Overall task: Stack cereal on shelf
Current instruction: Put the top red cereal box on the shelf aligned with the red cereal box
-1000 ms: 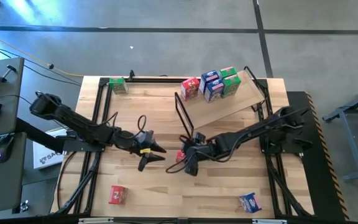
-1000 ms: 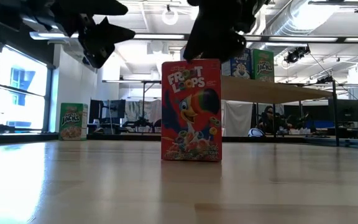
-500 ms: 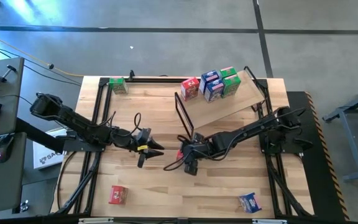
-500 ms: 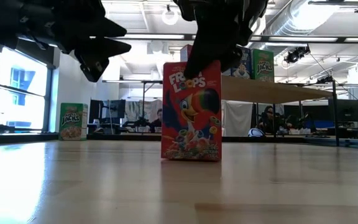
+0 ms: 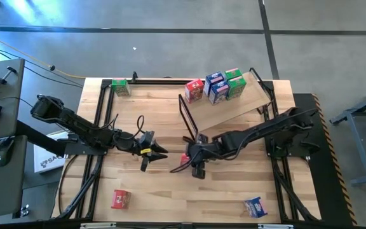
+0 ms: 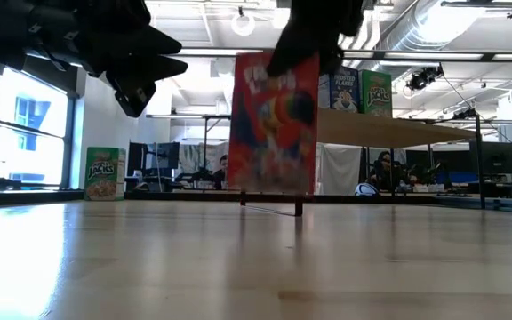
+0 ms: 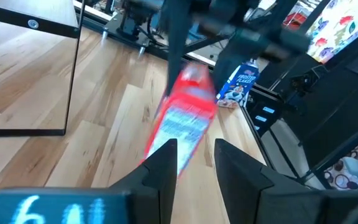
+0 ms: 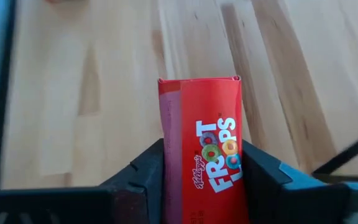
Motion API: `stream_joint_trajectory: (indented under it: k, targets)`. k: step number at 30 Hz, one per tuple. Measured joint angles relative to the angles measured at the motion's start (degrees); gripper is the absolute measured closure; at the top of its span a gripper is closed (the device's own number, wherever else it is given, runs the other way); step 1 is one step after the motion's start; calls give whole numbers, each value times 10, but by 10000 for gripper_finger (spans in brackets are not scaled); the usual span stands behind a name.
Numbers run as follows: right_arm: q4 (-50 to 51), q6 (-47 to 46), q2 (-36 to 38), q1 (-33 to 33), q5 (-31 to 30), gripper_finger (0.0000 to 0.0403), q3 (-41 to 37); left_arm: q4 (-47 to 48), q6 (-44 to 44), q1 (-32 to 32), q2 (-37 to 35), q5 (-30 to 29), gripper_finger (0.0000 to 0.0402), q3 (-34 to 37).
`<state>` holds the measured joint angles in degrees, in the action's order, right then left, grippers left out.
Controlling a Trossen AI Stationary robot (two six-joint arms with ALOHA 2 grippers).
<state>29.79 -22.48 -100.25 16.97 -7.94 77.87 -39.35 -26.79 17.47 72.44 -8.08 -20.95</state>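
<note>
My right gripper [image 5: 192,162] is shut on a red Froot Loops cereal box [image 6: 274,124] near the table's middle, and the box hangs above the tabletop. My left gripper [image 5: 154,154] hovers just to the box's left, pointing at it, open by a narrow gap and holding nothing [image 7: 196,165]. The shelf [image 5: 250,102], a tilted plywood board with a black frame end [image 5: 186,117], stands at the far right. Five cereal boxes rest on it: one red [image 5: 194,90], two blue [image 5: 216,87] and two green [image 5: 235,83]. My right gripper pinches the red box between its two fingers, one on each of two opposite faces [image 8: 166,168] just below the top panel [image 8: 219,149]. The fingers slant down onto it from the table's right. The box hangs upright below them, lifted clear of the table.
Loose cereal boxes lie on the table: a green one [image 5: 120,87] at the far left corner, a red one [image 5: 120,199] at the near left, a blue one [image 5: 255,206] at the near right. Black frame rails run along the table's left and right sides.
My right gripper has come down on the standing red box, taken hold of its top and lifted it upright off the table. My left gripper has sunk a little and drawn back slightly toward the table's left edge.
</note>
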Motion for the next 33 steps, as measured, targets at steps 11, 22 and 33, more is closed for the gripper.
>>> stream_joint_trajectory:
  k: [11,22,33]
  targets:
    - [201,247,46,-8,17,263,190,0,-2,-19,0,0,307,0]
    - [395,482,49,-134,18,263,363,-1,-11,-24,0,3,307,0]
    - [377,566,48,-297,83,263,291,0,-15,-24,0,2,307,0]
